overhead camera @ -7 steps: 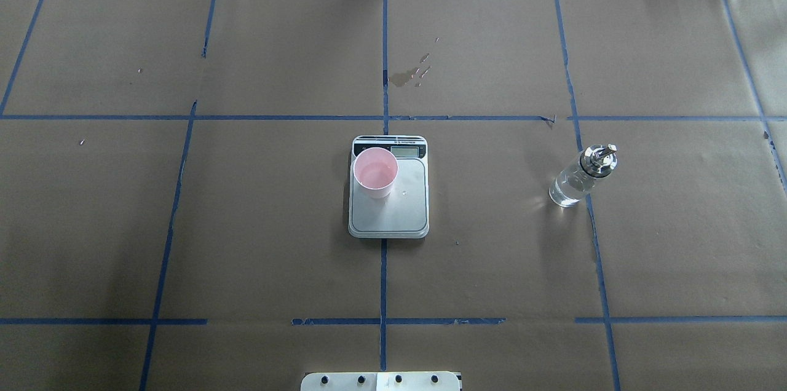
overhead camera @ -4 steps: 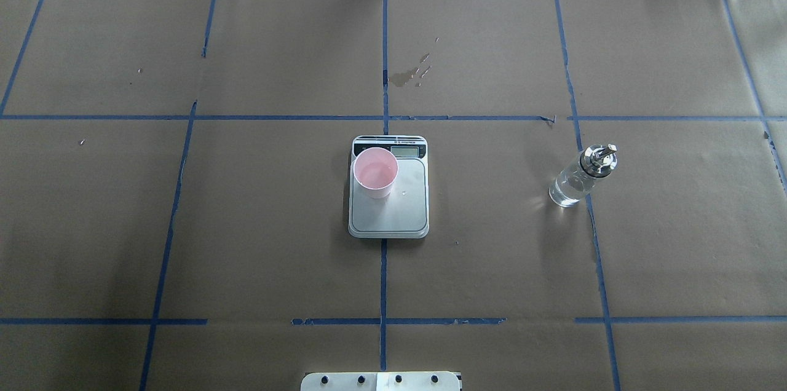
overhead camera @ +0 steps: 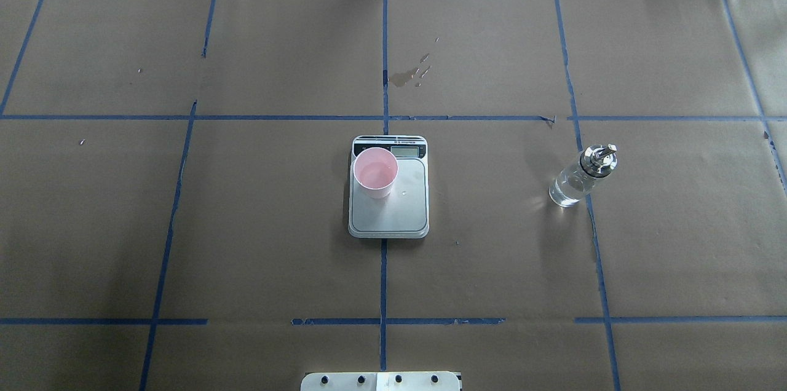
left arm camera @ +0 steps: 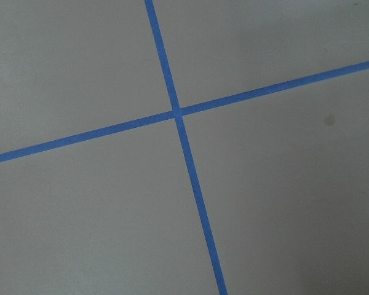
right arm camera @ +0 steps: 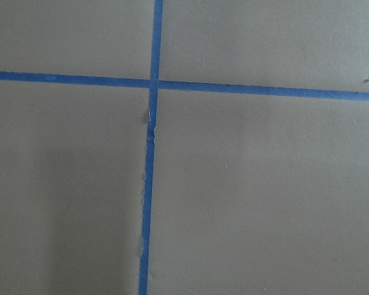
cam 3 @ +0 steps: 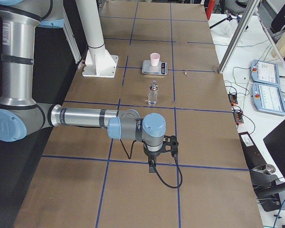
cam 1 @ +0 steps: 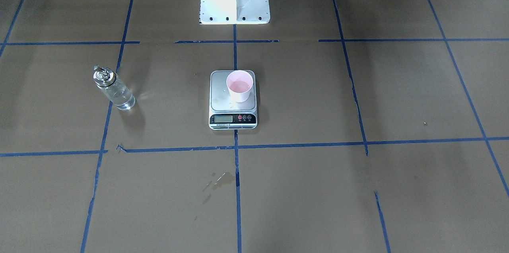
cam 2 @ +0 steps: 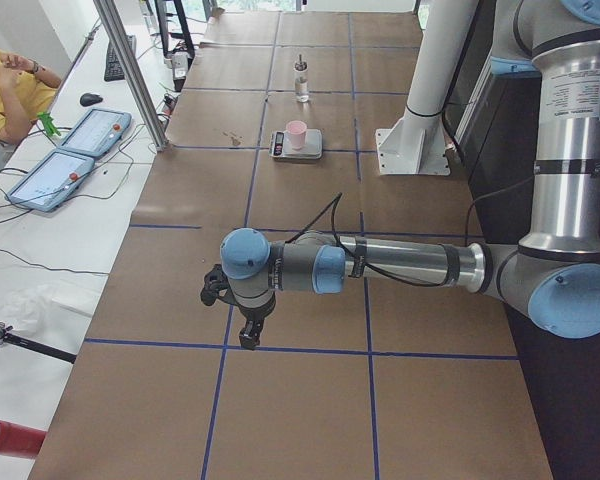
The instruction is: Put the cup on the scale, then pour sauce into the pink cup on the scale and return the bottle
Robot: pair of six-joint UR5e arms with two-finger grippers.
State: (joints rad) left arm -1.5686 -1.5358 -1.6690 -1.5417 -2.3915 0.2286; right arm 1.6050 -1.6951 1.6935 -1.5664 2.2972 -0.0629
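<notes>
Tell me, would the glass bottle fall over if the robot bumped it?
Probably, yes. The bottle is tall and narrow, with a metal spout on top, so a bump up high would likely tip it. Its clear glass looks smooth, so it may be slippery, and it could crack if it falls.

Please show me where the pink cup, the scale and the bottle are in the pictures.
cup (overhead camera: pixel 375 171), overhead exterior view, on its pink inside.
scale (overhead camera: pixel 399 213), overhead exterior view, on the bare grey plate.
bottle (overhead camera: pixel 569 187), overhead exterior view, on the glass body.
</notes>
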